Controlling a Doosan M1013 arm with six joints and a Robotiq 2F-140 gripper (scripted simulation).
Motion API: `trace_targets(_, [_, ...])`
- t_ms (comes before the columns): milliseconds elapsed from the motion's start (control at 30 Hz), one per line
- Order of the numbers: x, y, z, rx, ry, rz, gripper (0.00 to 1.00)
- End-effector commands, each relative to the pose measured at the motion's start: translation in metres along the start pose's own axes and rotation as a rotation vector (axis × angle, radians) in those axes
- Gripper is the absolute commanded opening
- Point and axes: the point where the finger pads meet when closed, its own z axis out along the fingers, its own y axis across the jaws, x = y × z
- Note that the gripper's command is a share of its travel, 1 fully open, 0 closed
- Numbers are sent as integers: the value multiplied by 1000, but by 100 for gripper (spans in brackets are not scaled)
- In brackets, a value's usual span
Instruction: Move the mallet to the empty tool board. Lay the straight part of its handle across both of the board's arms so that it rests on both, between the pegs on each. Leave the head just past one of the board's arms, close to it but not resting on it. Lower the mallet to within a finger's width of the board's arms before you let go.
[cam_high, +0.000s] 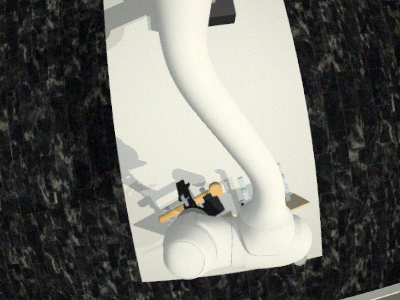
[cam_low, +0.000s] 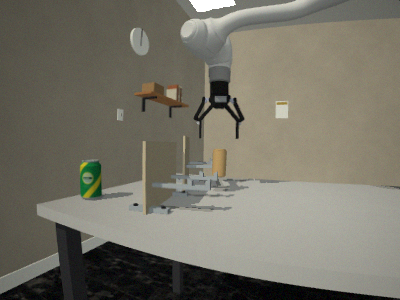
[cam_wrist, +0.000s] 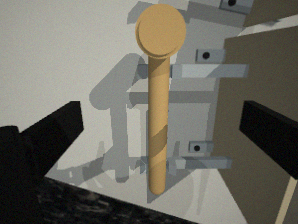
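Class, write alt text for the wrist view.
A wooden mallet lies across two grey board arms, its round head at the top. The open gripper's black fingers frame it left and right, well above it, holding nothing.

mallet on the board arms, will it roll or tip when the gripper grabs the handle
The mallet looks like solid wood, so probably stiff. Its round handle could roll between flat fingers. The thick head sits at one end, so a grip far from it may let that end dip. The gripper hangs open above it, holding nothing.
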Motion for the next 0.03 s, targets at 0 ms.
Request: trace_targets(0, [0,0,-1,-1,0,0,100])
